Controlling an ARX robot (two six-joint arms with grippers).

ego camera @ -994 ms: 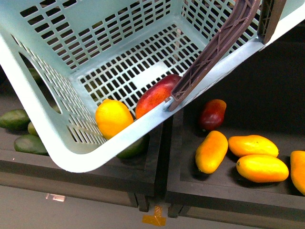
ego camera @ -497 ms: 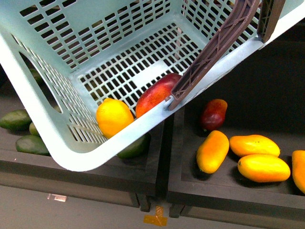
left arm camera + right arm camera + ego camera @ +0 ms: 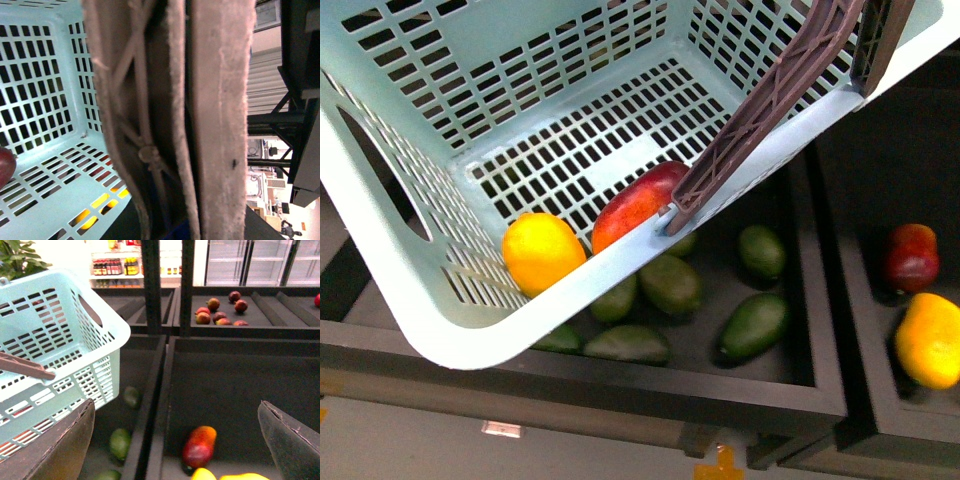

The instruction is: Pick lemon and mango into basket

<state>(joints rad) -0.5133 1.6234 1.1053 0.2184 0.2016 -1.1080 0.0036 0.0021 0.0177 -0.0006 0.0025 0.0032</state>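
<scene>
- Hanging tilted, the basket (image 3: 430,300) fills most of the front view, near corner dipped lowest; judging by the tilt, it's carried by its handle (image 3: 770,100), not resting on anything.
- Lemon (image 3: 542,251) sits in that low near corner against the rim wall, and the mango (image 3: 638,200) lies just beside it along the same wall, partly behind the handle foot. Both prob. rolled there because the floor slopes that way. Task looks done, fruit-wise: both are inside.
- Left wrist view: handle straps (image 3: 200,120) run right across the lens, v. close, basket floor (image 3: 45,100) beyond. Suggests the left end effector is the one holding the handle, but its fingers aren't visible, so can't tell if pinched or spread. Lemon and mango would hang below it, down in the basket.
- Right end effector (image 3: 175,440): two dark fingers at the frame's lower corners, spread wide apart, nothing between them. It's off to the side of the basket (image 3: 75,355), well apart from the fruit inside.
- Below the basket: dark shelf bin (image 3: 760,390) w/ green avocados (image 3: 753,325) loose on its floor.
- Next bin toward the right edge: a red mango (image 3: 912,258) and a yellow-orange one (image 3: 930,340), partly cut off.
- Farther back, right wrist view: upper shelf (image 3: 260,325) w/ small red fruit (image 3: 220,315), then store fridges behind.
</scene>
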